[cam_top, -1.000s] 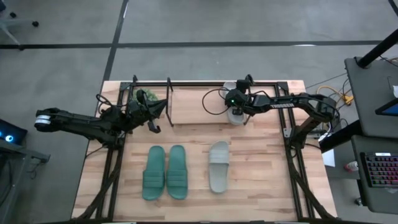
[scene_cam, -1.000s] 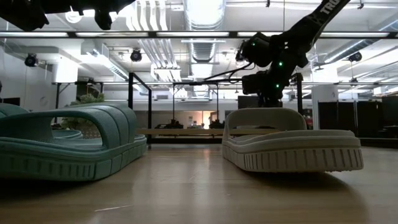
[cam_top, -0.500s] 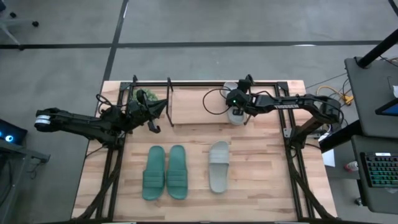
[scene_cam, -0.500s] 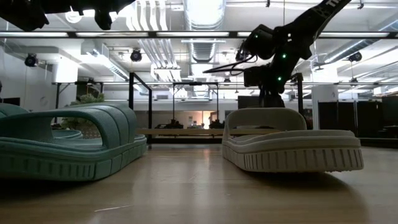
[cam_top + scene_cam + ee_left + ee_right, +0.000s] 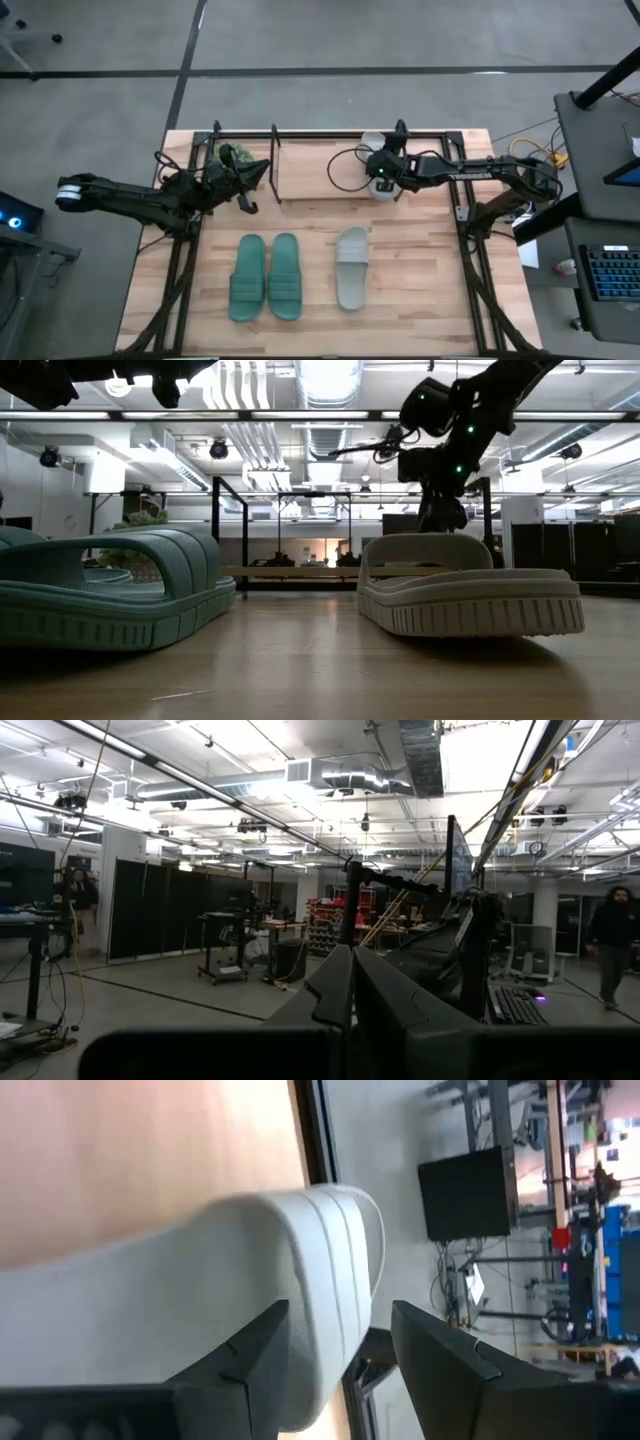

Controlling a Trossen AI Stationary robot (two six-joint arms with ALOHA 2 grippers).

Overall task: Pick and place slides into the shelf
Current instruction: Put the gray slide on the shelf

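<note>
Progress check, from the table side.

- Shelf [image 5: 300, 165]: black wire rack along the far edge of the table [image 5: 420, 310]. Its wooden base looks bare across the middle; no slide is settled there as far as the overhead view shows.
- One grey-white slide [image 5: 250, 1290] is at the far right end of the shelf, under the right gripper [image 5: 382, 185]. The wrist view shows the ribbed strap between the two dark fingers, one finger [image 5: 250, 1355] pressed on the strap, the other standing a little off it. I read this as a loose hold or a release in progress; whether the slide rests on the shelf base I cannot tell.
- Still on the near part of the table: the teal-green pair [image 5: 266, 277], side by side, and the second grey-white slide [image 5: 351, 267] just to their right. None of these is touched.
- Left gripper [image 5: 252, 177] hangs at the far left, near the plant [image 5: 232, 155], fingers closed together on nothing, waiting.

Judgement: first slide of four nearly placed; three left to pick and carry over.
</note>
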